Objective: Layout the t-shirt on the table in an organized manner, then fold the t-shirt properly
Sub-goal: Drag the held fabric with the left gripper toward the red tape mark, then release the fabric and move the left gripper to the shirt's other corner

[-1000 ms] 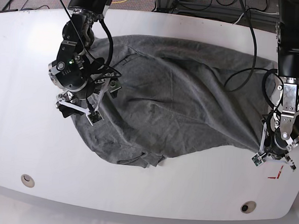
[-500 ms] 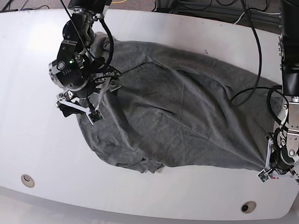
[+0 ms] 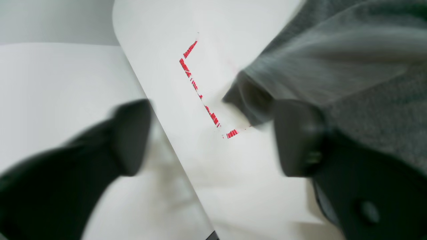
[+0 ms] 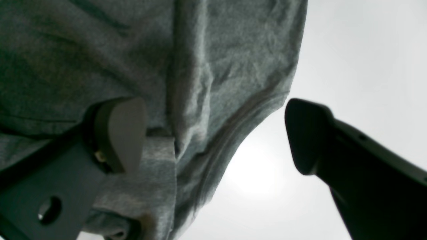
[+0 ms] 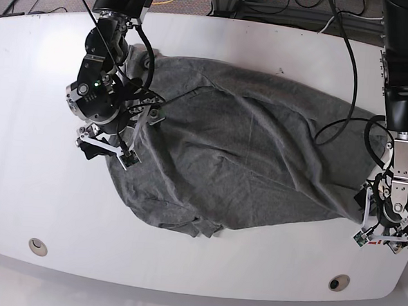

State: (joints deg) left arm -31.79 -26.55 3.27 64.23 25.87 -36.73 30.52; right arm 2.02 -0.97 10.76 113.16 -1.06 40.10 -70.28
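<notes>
Still in the laying-out step, by the look of it. From the left wrist, the left hand (image 3: 213,136) stands spread, both fingers apart with nothing between them; a grey corner of the shirt (image 3: 350,63) lies just beside the far finger, next to a red tape corner (image 3: 200,93) on the white tabletop (image 3: 240,186). The view is blurred, so I cannot tell whether cloth touches the finger.

From the right wrist, the right hand (image 4: 217,133) is also spread. The shirt's ribbed hem runs beneath the gap, and cloth lies well below the pale finger (image 4: 123,133), but nothing is pinched.

From the base view, the shirt (image 5: 245,162) lies slantwise across the tabletop (image 5: 24,149), bunched and creased, its near edge rumpled, one corner by the left hand (image 5: 383,233) at the tape, the other end under the right hand (image 5: 114,144). It is spread but not flat, so folding looks some way off. The next move likely calls for fresh grips on hem or shoulders and a pull outward to square it.

The tabletop is glossy, with two round holes (image 5: 37,245) near the front edge. Behind it, cables (image 5: 268,4) trail over a dark floor.
</notes>
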